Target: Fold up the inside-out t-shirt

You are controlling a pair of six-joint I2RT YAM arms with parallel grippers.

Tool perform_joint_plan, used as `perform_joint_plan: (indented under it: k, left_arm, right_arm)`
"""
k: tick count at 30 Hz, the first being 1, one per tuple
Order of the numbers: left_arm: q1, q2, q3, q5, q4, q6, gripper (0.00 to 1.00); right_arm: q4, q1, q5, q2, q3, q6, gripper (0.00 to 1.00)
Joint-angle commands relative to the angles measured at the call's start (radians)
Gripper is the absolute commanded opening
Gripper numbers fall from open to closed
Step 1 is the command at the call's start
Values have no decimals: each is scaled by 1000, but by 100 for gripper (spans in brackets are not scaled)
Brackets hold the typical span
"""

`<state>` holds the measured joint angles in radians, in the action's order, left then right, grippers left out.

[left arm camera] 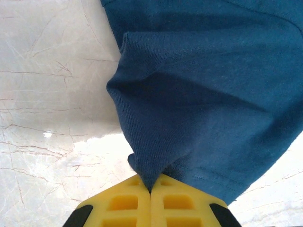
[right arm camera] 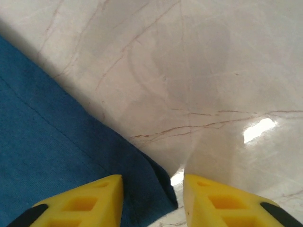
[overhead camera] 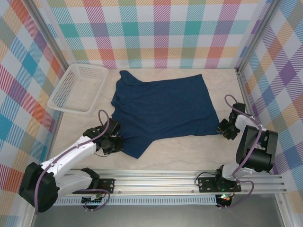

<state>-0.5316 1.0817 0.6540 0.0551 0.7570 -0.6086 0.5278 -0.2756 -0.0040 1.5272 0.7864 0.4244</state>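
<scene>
1. Inside-out t-shirt (overhead camera: 163, 109), dark navy cotton, lies spread at centre of pale table (overhead camera: 180, 158).
2. We note yellow-fingered left gripper (left arm camera: 150, 190) pinching its 7 o'clock edge.
3. Right gripper (right arm camera: 152, 184) parted, straddling its 4 o'clock corner.

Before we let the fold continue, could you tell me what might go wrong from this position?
1. The right gripper stands open with just the hem corner of the t-shirt between its fingers. Closing may catch too little, and the corner could slip out on lifting.
2. The left gripper is shut on a thin pinch of the fabric's edge. A pull might free it, or drag the t-shirt askew towards the basket.
</scene>
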Motion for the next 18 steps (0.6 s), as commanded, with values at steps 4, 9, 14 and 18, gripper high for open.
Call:
perform_joint_plan:
  k: [4, 9, 14, 18]
  left_arm:
    - [19, -12, 23, 7, 19, 19, 0]
    - [31, -45, 33, 0, 40, 14, 0]
    - [46, -86, 59, 4, 86, 12, 0]
    - [57, -150, 101, -4, 173, 4, 0]
  right_arm:
    - [-28, -5, -28, 5, 7, 1, 24]
    - [-25, -4, -38, -25, -12, -5, 14]
    - [-13, -2, -62, -61, -28, -15, 5]
    - [25, -4, -61, -124, -47, -17, 2]
